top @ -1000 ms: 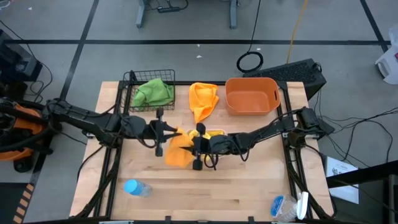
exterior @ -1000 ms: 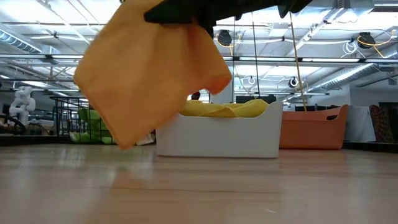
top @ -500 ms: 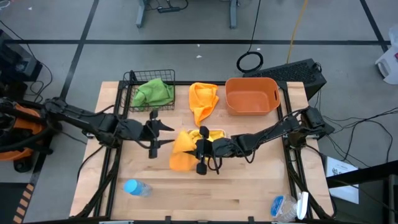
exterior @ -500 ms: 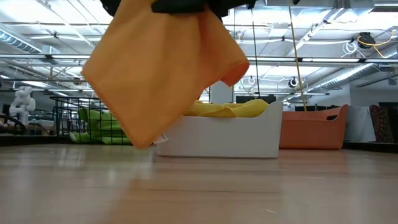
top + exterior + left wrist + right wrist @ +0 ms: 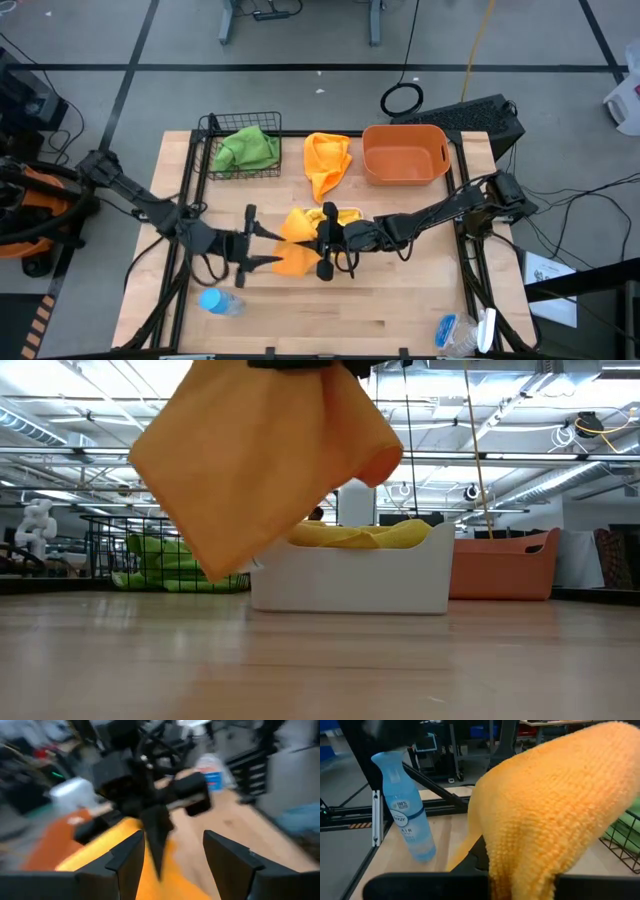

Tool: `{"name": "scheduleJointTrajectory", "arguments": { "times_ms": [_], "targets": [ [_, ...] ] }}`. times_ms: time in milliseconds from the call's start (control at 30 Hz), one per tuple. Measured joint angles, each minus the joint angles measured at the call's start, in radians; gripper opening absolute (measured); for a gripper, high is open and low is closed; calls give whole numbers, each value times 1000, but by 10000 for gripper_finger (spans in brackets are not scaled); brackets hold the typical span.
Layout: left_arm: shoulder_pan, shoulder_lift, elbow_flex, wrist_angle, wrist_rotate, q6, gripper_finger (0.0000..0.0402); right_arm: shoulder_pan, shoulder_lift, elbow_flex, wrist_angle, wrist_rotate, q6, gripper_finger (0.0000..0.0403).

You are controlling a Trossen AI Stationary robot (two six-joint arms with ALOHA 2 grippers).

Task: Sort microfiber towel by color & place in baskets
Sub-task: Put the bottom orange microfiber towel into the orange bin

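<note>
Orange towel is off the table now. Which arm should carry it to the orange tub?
Right. The right gripper is shut on the orange towel, which hangs clear of the table, and the orange tub sits on its side. The left gripper stands open beside the towel, holding nothing.

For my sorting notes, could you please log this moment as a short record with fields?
held cloth: orange cloth, hanging from the right gripper, clear of the table
left gripper: open, beside the cloth
wire basket: green cloth
white tray: yellow cloth
orange tub: empty
loose: second orange cloth
</note>
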Motion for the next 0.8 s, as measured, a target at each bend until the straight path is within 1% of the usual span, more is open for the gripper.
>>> {"name": "scheduleJointTrajectory", "arguments": {
  "times_ms": [100, 167, 300, 433, 533, 633, 733, 800],
  "targets": [
    [-29, 67, 0, 38, -157, 91, 212, 1, -9, 0, -9, -3, 2, 4],
    [-34, 108, 0, 47, -239, 106, 221, 5, -14, 0, -18, -14, 4, 4],
    [-33, 173, 0, 50, -290, 100, 257, 6, -34, 0, -43, -23, 4, 4],
    [-36, 225, 0, 52, -436, 130, 307, 6, -45, 0, -56, -23, 2, 4],
    [-36, 250, 0, 57, -455, 155, 339, 6, -45, 0, -57, -27, -1, 4],
    [-22, 274, 0, 53, -452, 156, 354, 6, -45, 0, -64, -27, -1, 4],
    [-8, 297, -1, 51, -443, 156, 346, 6, -45, 0, -67, -27, 0, 4],
    [-3, 305, -1, 58, -438, 156, 325, 6, -45, 0, -65, -27, 2, 4]
  ]
}}
